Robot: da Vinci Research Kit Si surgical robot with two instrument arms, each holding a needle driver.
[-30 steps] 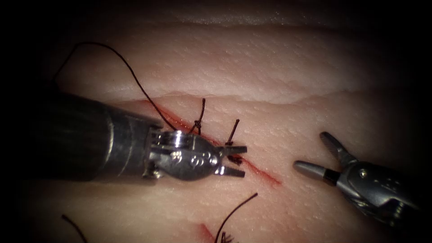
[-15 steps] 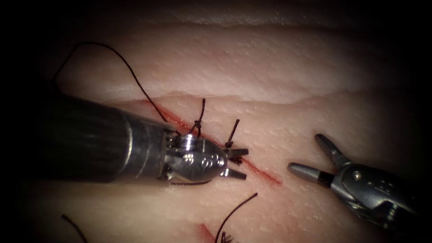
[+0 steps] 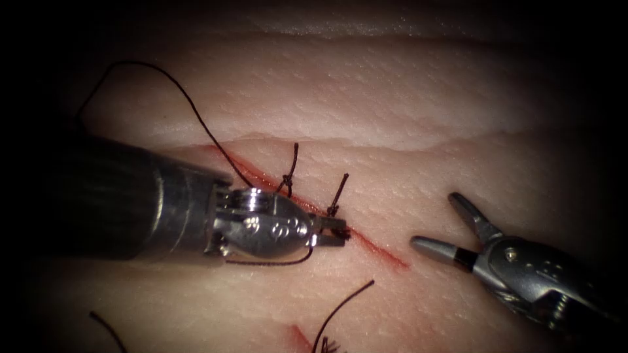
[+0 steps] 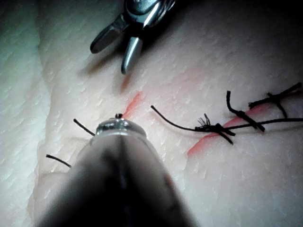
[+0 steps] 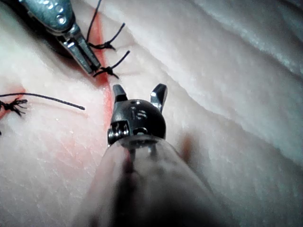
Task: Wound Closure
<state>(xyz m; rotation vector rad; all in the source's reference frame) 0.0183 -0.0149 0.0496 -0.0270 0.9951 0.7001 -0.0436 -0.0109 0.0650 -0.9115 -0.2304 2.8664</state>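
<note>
Since a second ago the left arm's tool [image 3: 335, 231] has brought its two jaws together, from spread apart to closed at the second knot [image 3: 332, 210] on the cut [image 3: 386, 253]. They appear to clamp the thread [image 3: 196, 117] right at that knot, though the exact thing pinched is hard to tell. A thin curved strand, perhaps thread, perhaps the needle [image 3: 275, 262], has come into sight under the tool's near side, bowing from beneath its wrist round toward the jaws; I cannot tell which it is, or whether any of it sits in the tissue [image 3: 392, 111].

The right arm's tool [image 3: 437, 223] has eased a little to the left. It hovers over bare tissue right of the cut with jaws spread wide, holding nothing; the right wrist view shows those jaws [image 5: 139, 94] parted above the red line, with the left arm's tool [image 5: 90, 60] closed beside two knots.

From the left tool's wrist the long thread runs far and left in a wide arc over the tissue. Two tied stitches stand on the cut, the first knot [image 3: 288, 178] just left of the second, each with a short upright tail. Nearer, a loose cut end of thread [image 3: 343, 304] curls beside another knot [image 3: 330, 345] at the near edge. Red fluid [image 3: 258, 175] stains the cut along its length.
</note>
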